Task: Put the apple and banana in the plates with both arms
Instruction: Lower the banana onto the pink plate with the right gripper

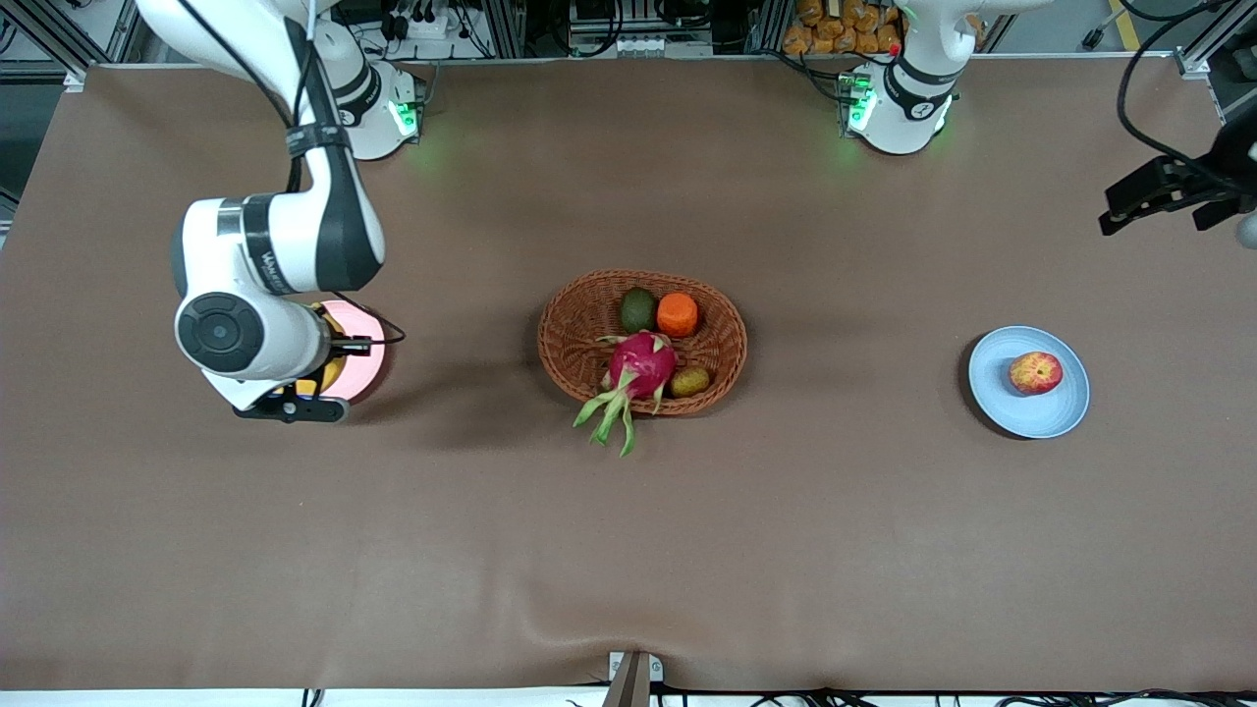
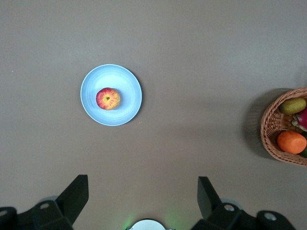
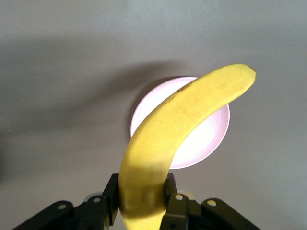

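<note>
The yellow banana (image 3: 182, 124) hangs over the pale pink plate (image 3: 211, 139), and my right gripper (image 3: 142, 191) is shut on its thick end. In the front view the right arm's wrist covers most of that pink plate (image 1: 365, 353), with only a sliver of the banana (image 1: 331, 374) showing. The red and yellow apple (image 1: 1035, 373) lies on the light blue plate (image 1: 1056, 417) toward the left arm's end of the table. My left gripper (image 1: 1169, 201) waits high above the table near that end, open and empty. Its wrist view looks down on the apple (image 2: 108, 98) on the blue plate (image 2: 124, 86).
A brown wicker basket (image 1: 570, 324) stands mid-table between the two plates. It holds a magenta dragon fruit (image 1: 640, 363), an orange fruit (image 1: 678, 314), a dark green fruit (image 1: 637, 309) and a small brown one (image 1: 690, 381). The dragon fruit's green tips hang over the rim.
</note>
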`<action>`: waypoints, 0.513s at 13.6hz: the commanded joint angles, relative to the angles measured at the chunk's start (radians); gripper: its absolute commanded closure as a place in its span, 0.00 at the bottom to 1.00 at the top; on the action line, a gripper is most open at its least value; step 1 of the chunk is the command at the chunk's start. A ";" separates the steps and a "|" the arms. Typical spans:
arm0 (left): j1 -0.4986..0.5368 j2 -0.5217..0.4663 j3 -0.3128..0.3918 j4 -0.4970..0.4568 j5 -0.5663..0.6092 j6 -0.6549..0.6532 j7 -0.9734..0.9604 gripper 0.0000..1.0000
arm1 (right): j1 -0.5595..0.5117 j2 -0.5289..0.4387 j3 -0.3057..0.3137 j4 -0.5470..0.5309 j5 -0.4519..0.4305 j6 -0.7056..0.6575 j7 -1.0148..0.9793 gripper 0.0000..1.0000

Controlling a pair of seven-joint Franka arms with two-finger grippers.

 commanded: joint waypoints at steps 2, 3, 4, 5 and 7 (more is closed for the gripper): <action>0.000 -0.032 0.006 -0.052 -0.016 0.032 0.014 0.00 | -0.006 -0.137 0.008 -0.214 -0.028 0.072 -0.017 1.00; -0.005 -0.040 0.006 -0.058 -0.015 0.038 0.014 0.00 | -0.006 -0.148 0.008 -0.241 -0.028 0.077 -0.017 1.00; -0.007 -0.042 0.006 -0.058 -0.015 0.038 0.014 0.00 | -0.006 -0.160 0.008 -0.263 -0.028 0.086 -0.017 1.00; -0.008 -0.042 0.008 -0.056 -0.015 0.038 0.013 0.00 | -0.006 -0.173 0.008 -0.296 -0.028 0.105 -0.017 1.00; -0.008 -0.037 0.006 -0.055 -0.016 0.050 0.005 0.00 | -0.004 -0.196 0.008 -0.361 -0.028 0.164 -0.017 1.00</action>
